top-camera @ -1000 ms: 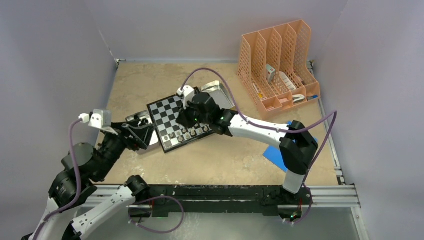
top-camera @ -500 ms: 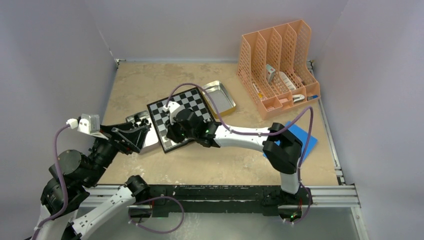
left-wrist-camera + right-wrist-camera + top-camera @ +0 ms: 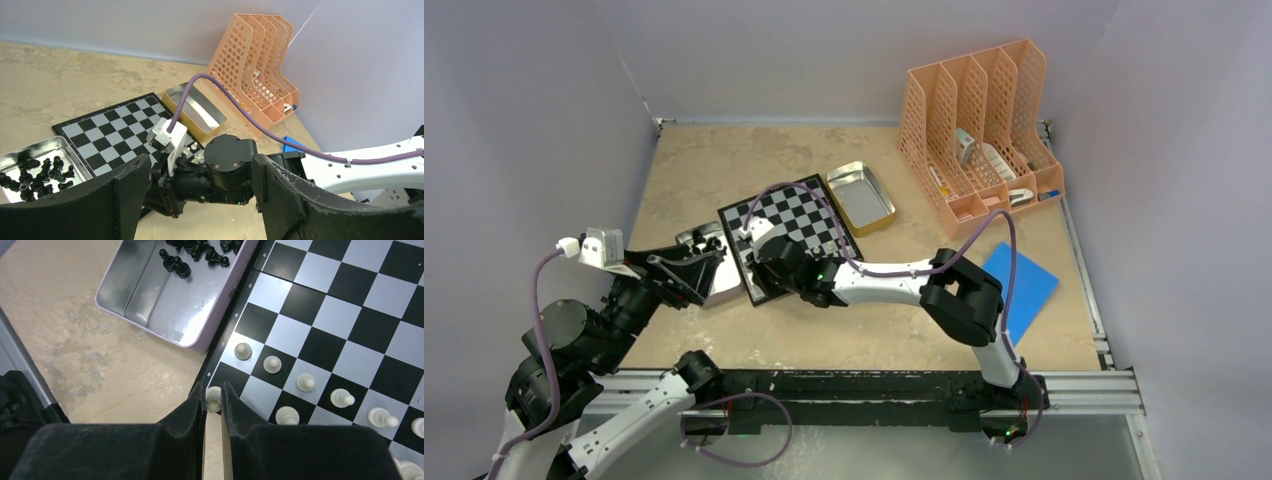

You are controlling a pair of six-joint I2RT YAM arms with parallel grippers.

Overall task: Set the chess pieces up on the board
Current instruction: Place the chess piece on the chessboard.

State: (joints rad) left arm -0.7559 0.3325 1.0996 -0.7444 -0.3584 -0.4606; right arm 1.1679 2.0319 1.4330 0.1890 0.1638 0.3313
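Note:
The board (image 3: pixel 796 212) lies tilted at mid-table. Pale chess pieces (image 3: pixel 272 364) stand in two rows along its near edge. My right gripper (image 3: pixel 213 390) is shut on a pale piece (image 3: pixel 214 400), held at the board's near-left corner square by the border. In the top view the right gripper (image 3: pixel 762 283) hangs low over that corner. Black chess pieces (image 3: pixel 40 172) lie in a silver tray (image 3: pixel 165 305) left of the board. My left gripper (image 3: pixel 712 270) is open and holds nothing, by that tray; its wrist view looks at the right wrist.
A gold-rimmed metal tray (image 3: pixel 861 195) sits against the board's far right side. An orange file rack (image 3: pixel 979 135) with small items stands at the back right. A blue sheet (image 3: pixel 1024 280) lies right of the right arm's elbow. Walls close in the table.
The right gripper has travelled from over the board's middle to its near-left corner, still shut on the pale piece. The left arm pulled back slightly toward the left, then stayed still.

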